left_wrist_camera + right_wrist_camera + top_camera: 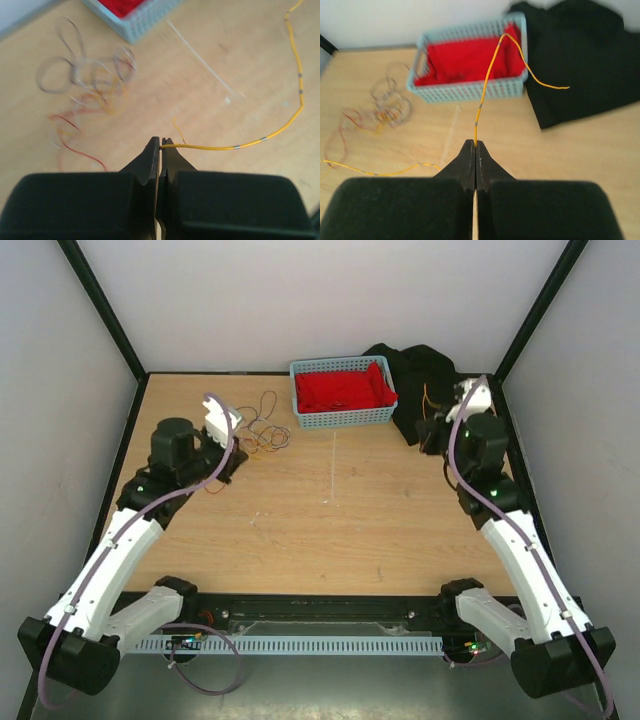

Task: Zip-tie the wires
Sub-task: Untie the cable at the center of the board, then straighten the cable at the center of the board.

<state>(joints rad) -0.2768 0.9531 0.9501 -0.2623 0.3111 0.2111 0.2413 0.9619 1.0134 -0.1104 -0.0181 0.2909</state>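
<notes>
Both sets of fingers are pressed together, and each one is pinching something. Your left fingers hold a spot near the end of a yellow wire, which runs away over the desk. Your right fingers pinch yellow wire too. That piece stands up and curls over near the basket. You cannot tell if it is one long wire or two.

The curly wires lie in a loose heap on the desk, just left of the basket. The zip tie lies flat on the desk just in front of the basket, apart from the heap. A black cloth sits right of the basket.

The wires look very thin, soft and springy. They probably weigh almost nothing. They will likely bend, bounce back and slide out of a weak pinch. Take hold where many loops cross, near the middle of the heap, so you catch lots of them at once.

The zip tie looks stiffer, but it is smooth and lies flat, so it may be hard to lift. Try pinching one end of it, the end far from the basket, with your fingers kept low to the desk.
</notes>
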